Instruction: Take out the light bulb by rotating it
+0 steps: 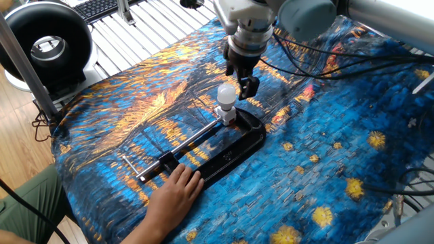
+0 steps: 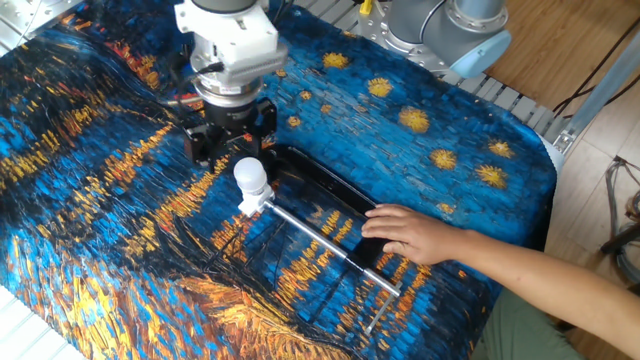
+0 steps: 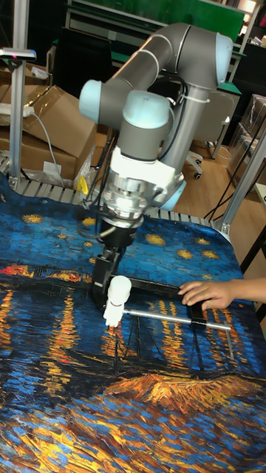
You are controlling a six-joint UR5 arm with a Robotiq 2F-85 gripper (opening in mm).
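The light bulb (image 1: 226, 95) (image 2: 250, 175) (image 3: 119, 287) stands upright in a small white socket (image 1: 228, 116) (image 2: 256, 204) at the end of a black clamp (image 1: 234, 150). My gripper (image 1: 241, 78) (image 2: 232, 142) (image 3: 109, 260) hangs just behind and above the bulb. It is open, its black fingers spread wide, and nothing is between them. The bulb's white globe is fully exposed and no finger touches it.
A person's hand (image 1: 173, 193) (image 2: 410, 234) (image 3: 208, 293) presses on the clamp's black base. A silver rod (image 1: 178, 148) (image 2: 325, 245) runs from the socket along the clamp. The blue and orange painted cloth (image 1: 339, 156) covers the table. A black fan (image 1: 44, 44) stands at the far left.
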